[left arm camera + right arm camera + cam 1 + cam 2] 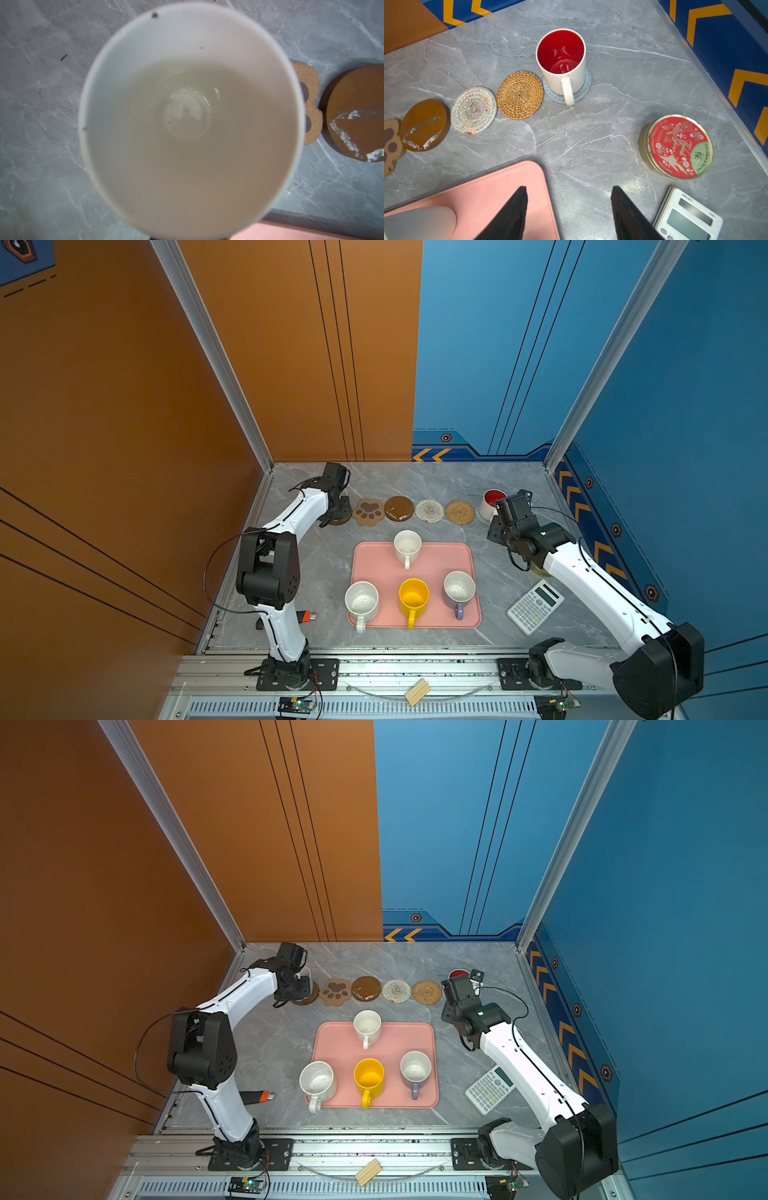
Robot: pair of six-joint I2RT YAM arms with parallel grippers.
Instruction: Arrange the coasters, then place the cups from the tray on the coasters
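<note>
Cups stand four on our tray, tin and calculator near our spread right pincer; our left pincer pinches another cup beside the paw coaster.

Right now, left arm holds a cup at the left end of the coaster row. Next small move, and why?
Probably ease the left gripper straight down a little so the white-lined cup seats on the end brown disc. The disc's rim shows beneath the gripper in both top views, so it looks lined up. Contact is hidden.
</note>
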